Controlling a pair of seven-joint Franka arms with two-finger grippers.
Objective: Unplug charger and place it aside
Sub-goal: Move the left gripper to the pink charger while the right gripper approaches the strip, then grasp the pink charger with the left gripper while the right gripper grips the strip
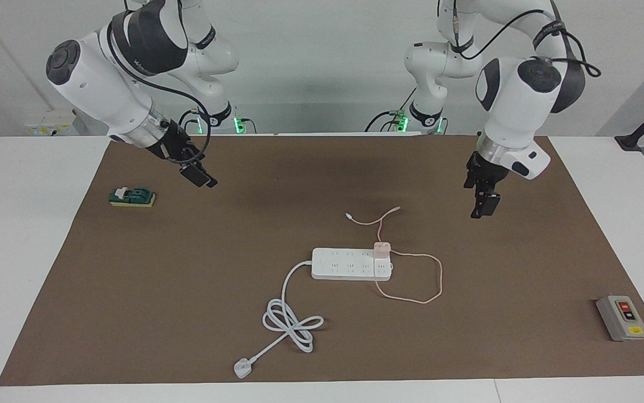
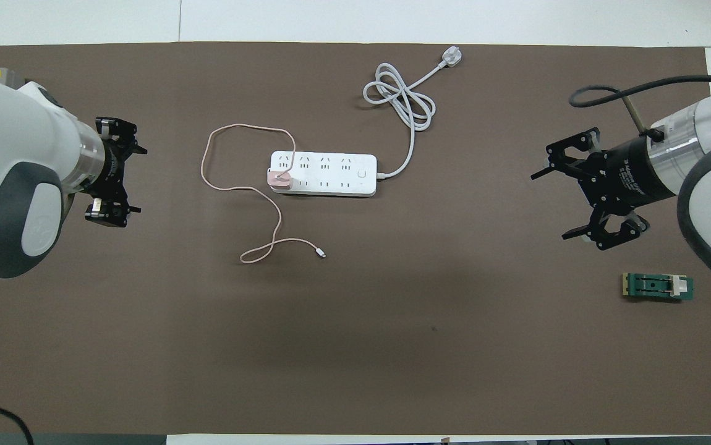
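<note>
Facing view: one small pink cube charger [image 1: 382,249] sits plugged into one long white power strip [image 1: 351,263] mid-tabletop [image 1: 19,235]; its thin cable [image 1: 428,280] loops at 4 o'clock. Left gripper [image 1: 481,208] hangs above bare mat.

Overhead view: left gripper [image 2: 135,180] and right gripper [image 2: 555,204] both spread open, empty, well apart from the charger [image 2: 279,178].

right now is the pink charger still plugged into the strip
Plugged in: the charger stands on the end socket of the power strip, neither gripper touching it.

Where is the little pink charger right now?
The charger sits plugged into the power strip mid-table, at the strip's end toward the left arm; its pink cable loops beside it.
</note>
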